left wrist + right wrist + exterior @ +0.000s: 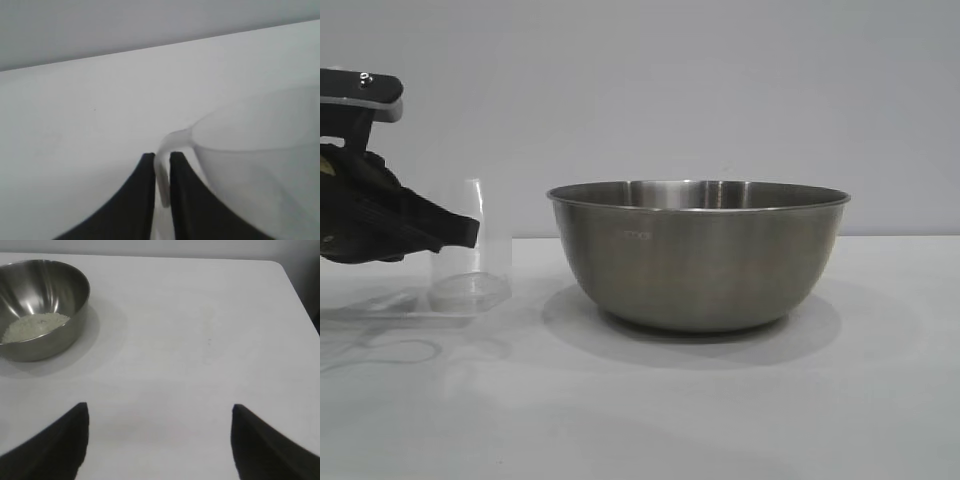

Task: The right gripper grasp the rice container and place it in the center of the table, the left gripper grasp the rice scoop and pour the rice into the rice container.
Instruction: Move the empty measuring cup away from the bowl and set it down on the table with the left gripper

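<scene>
1. Table [640, 420]: noted as plain white, bare in the foreground of the exterior view.
2. Rice container [698, 255]: found upright on the table near its middle, steel, with faint lettering on the side; shadow cast beneath.
3. Rice [36, 326]: seen from the right wrist view as a small off-white heap lying in the bottom of the container.
4. Rice scoop [472, 250]: found upright on the table just left of the container, apart from it; clear plastic, contents not discernible.
5. Left gripper [162, 162]: located at the left edge of the exterior view, low over the table, pointing toward the scoop. Fingers [145, 190] set close on either side of the scoop's thin handle; whether pressing on it or slightly slack could not be told.
6. Right gripper [160, 440]: not visible in the exterior view; in its own wrist view, held above bare table with fingers spread wide, nothing between them, well apart from the container.
</scene>
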